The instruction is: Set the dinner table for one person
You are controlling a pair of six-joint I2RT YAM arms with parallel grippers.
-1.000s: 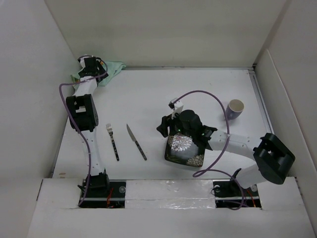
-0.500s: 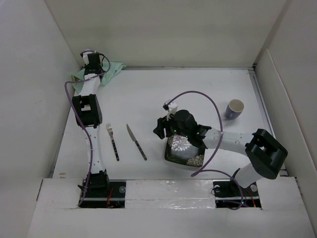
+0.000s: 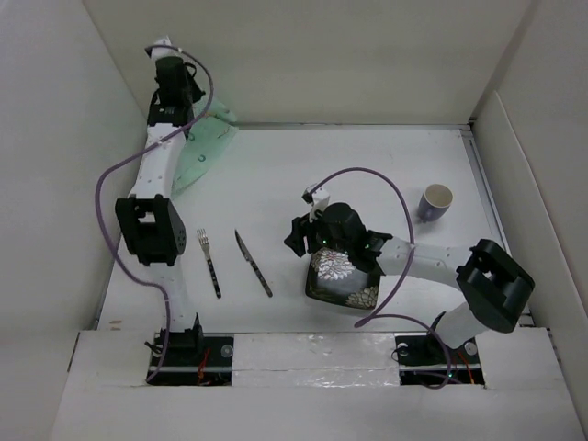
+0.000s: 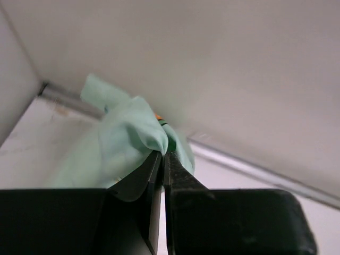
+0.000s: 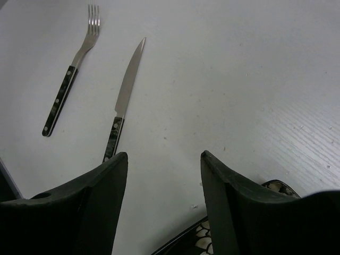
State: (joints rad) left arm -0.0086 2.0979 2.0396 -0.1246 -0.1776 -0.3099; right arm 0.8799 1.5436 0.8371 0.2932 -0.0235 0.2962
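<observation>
White walls box in the desk [image 3: 303, 175]; at its far-left corner the left gripper [image 4: 163, 155], clamped on the green mat [image 4: 125, 138], has just hoisted it, ready for spreading, while the right gripper [image 5: 163, 159] hangs open over the plate [image 3: 344, 280]

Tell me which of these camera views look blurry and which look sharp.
Left wrist: soft throughout, the left gripper and the mint-green cloth mat it pinches blurred. Right wrist: black-handled steel fork and knife crisp, dark near fingers fuzzy-edged. Top external: even light, sharp.
</observation>
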